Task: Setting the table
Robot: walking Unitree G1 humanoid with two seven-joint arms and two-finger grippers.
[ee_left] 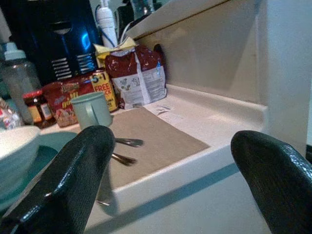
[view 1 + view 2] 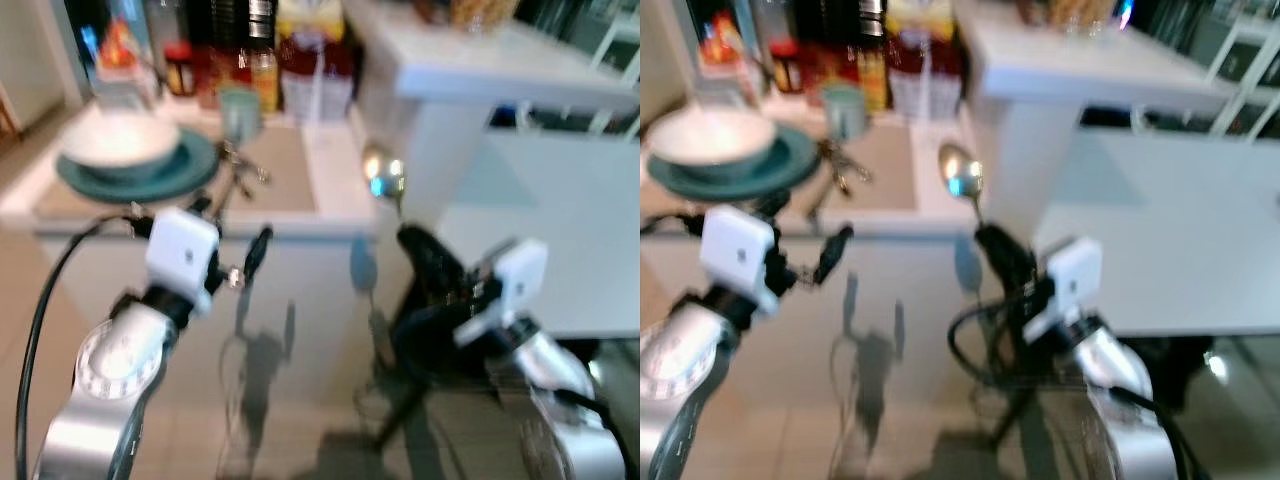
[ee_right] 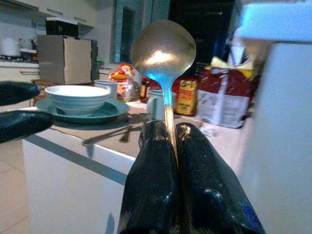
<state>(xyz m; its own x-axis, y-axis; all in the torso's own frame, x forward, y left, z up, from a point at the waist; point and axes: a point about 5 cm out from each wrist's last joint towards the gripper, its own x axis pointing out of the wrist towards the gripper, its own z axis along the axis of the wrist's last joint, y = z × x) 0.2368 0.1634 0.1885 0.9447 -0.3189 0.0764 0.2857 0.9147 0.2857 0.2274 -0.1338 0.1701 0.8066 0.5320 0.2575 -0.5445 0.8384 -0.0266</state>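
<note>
With its fingers pinching the shiny metal spoon upright at frame centre, the right end effector seems mid-delivery, next needing to carry it to the separate white table on the right, while the left end effector hovers spread.

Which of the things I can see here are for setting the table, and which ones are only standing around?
For the job: spoon clamped in the right end effector; white bowl on the teal plate; cutlery on the tan placemat; green mug; open left end effector.

Just standing around: red snack bags; jar; bottles.
</note>
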